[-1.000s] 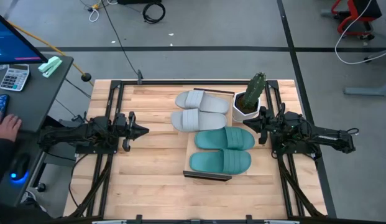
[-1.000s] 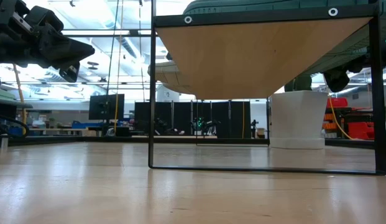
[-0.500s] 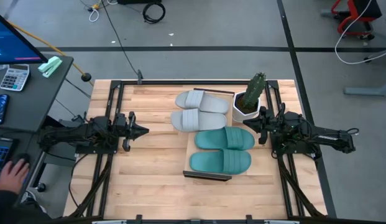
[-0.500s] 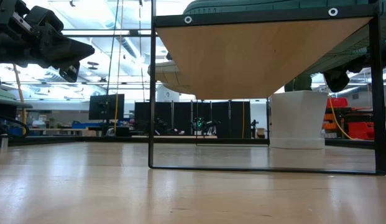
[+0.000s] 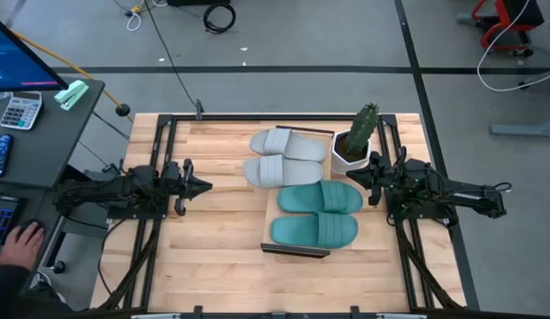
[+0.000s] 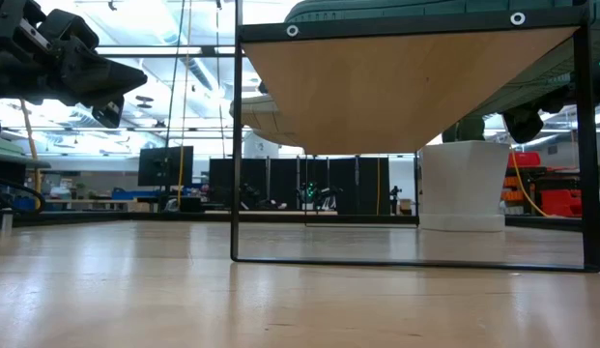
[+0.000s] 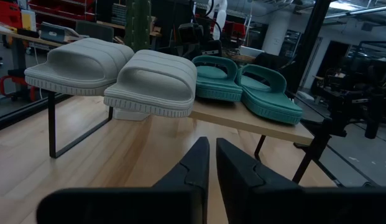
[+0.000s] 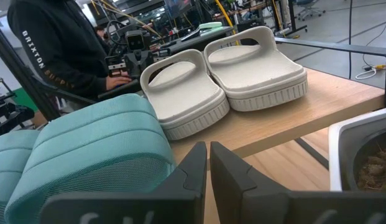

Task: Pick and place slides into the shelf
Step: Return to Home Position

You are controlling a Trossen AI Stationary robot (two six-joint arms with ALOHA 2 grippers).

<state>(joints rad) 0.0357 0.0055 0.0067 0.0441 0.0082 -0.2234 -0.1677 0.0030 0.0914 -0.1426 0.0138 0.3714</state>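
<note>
high view: four slides (image 5: 319,199) lie on the shelf (image 5: 271,213), right gripper (image 5: 352,180) just beside them, left gripper (image 5: 204,186) well apart to the left, both pinched together.

Bright, even light from overhead fills the high view, and the tabletop (image 5: 213,230) carries only short, soft shadows. In the low view, ceiling lamps glare white in the room behind. The wood there takes a pale sheen, and the shelf (image 6: 406,87) shows a warm, evenly lit underside. Both wrist views are well lit, with shade under the grey slides (image 7: 118,74) and a dimmer room beyond.
</note>
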